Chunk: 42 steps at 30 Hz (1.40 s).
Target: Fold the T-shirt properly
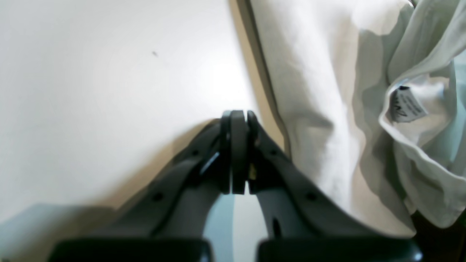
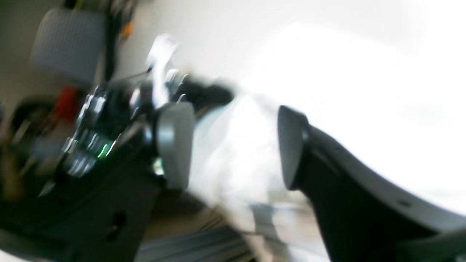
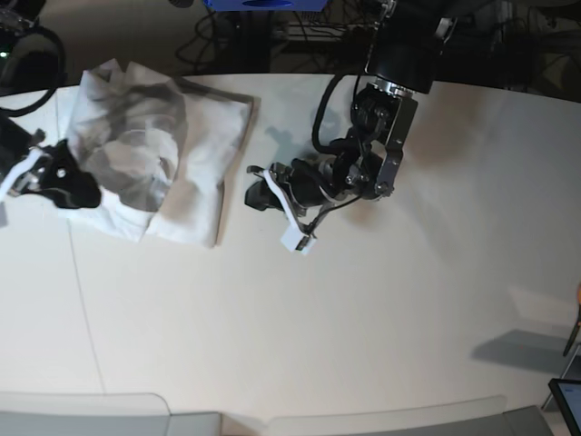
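The white T-shirt (image 3: 163, 150) lies bunched and wrinkled at the table's back left. In the left wrist view the T-shirt (image 1: 320, 91) fills the right side, with its collar and a grey label (image 1: 406, 105) showing. My left gripper (image 1: 238, 116) is shut with nothing in it, over bare tabletop just beside the cloth's edge; in the base view the left gripper (image 3: 259, 195) sits right of the shirt. My right gripper (image 2: 233, 145) shows blurred, its jaws apart with white cloth between them. From the base camera the right gripper (image 3: 86, 193) is at the shirt's left edge.
The off-white table (image 3: 363, 318) stretches to the right and front. Dark equipment and cables (image 3: 272, 32) stand behind its back edge. Grey chair backs (image 3: 91, 413) line the front edge. A white tag (image 3: 298, 238) hangs from the left arm's wrist.
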{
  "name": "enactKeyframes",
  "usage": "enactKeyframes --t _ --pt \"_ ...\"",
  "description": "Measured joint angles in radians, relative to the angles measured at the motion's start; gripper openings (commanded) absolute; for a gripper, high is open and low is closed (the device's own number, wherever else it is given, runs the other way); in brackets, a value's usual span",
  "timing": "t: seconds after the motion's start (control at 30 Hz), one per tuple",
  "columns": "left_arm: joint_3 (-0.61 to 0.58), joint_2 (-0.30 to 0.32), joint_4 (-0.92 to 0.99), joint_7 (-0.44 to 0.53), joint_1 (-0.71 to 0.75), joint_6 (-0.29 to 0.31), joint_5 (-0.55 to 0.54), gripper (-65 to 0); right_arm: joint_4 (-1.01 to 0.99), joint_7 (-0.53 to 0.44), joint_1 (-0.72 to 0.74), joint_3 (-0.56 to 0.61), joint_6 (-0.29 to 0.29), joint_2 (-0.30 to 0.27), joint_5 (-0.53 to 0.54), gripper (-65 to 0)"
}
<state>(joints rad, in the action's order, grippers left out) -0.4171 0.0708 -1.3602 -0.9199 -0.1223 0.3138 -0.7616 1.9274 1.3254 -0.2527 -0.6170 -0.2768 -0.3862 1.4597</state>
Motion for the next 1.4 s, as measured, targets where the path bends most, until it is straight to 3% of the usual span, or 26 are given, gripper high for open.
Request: enactKeyframes --t 0.07,0.13,0.17,0.27,0.33,0.5,0.63,0.9,1.03,1.13,1.23,1.27,1.4 --pt "0.0 0.0 0.0 0.0 0.001 0.0 0.0 -65.0 0.031 -0.009 -0.002 -0.076 0.002 -0.036 -0.019 -35.0" --pt "-0.003 0.001 0.0 0.0 0.001 0.0 0.001 -65.0 0.067 -0.01 -0.002 -0.109 0.0 -0.047 0.007 -35.0" --pt "-0.005 0.001 0.0 0.0 0.001 0.0 -0.001 -65.0 0.069 -0.01 -0.002 -0.104 -0.004 -0.046 -0.031 -34.5" --pt "-0.002 0.003 -0.001 0.0 0.004 0.0 -0.005 -65.0 0.069 -0.01 0.0 -0.016 0.077 -0.049 -0.362 -34.5" --pt "-0.002 0.001 -0.001 0.0 0.003 0.0 0.002 -65.0 0.066 -0.052 0.0 0.085 0.115 -0.057 -0.513 -34.5" --pt "-0.004 0.004 -0.003 0.0 0.002 0.0 -0.001 -65.0 0.073 -0.255 -0.032 0.375 0.121 -0.113 -0.776 -34.5" --pt "-0.011 0.002 -0.003 -0.001 -0.004 0.0 0.014 -65.0 0.071 -0.283 -0.088 0.411 0.122 -0.094 -0.974 -34.4" --pt "-0.019 -0.037 -0.014 0.02 0.007 0.001 0.13 -65.0 0.071 -0.304 -0.082 0.41 0.121 -0.076 -0.996 -35.0" --pt "-0.084 -0.028 -0.061 0.014 0.032 0.0 0.137 -65.0 0.071 -0.303 -0.083 0.277 0.118 -0.055 -0.993 -35.8" --pt "-0.089 -0.029 -0.084 0.011 0.053 0.0 0.144 -65.0 0.061 -0.299 -0.083 0.142 0.121 -0.035 -1.01 -46.6" --pt "-0.09 -0.028 -0.096 0.014 0.075 0.0 0.134 -65.0 0.059 -0.263 -0.1 0.075 0.121 -0.027 -1.008 -62.5" --pt "-0.09 -0.026 -0.095 0.022 0.079 0.0 0.133 -65.0 0.05 -0.248 -0.108 0.074 0.121 -0.027 -1.006 -65.0" --pt "-0.092 -0.024 -0.101 0.024 0.091 0.0 0.134 -65.0 -0.028 -0.246 -0.136 0.078 0.12 0.006 -0.999 -64.3"
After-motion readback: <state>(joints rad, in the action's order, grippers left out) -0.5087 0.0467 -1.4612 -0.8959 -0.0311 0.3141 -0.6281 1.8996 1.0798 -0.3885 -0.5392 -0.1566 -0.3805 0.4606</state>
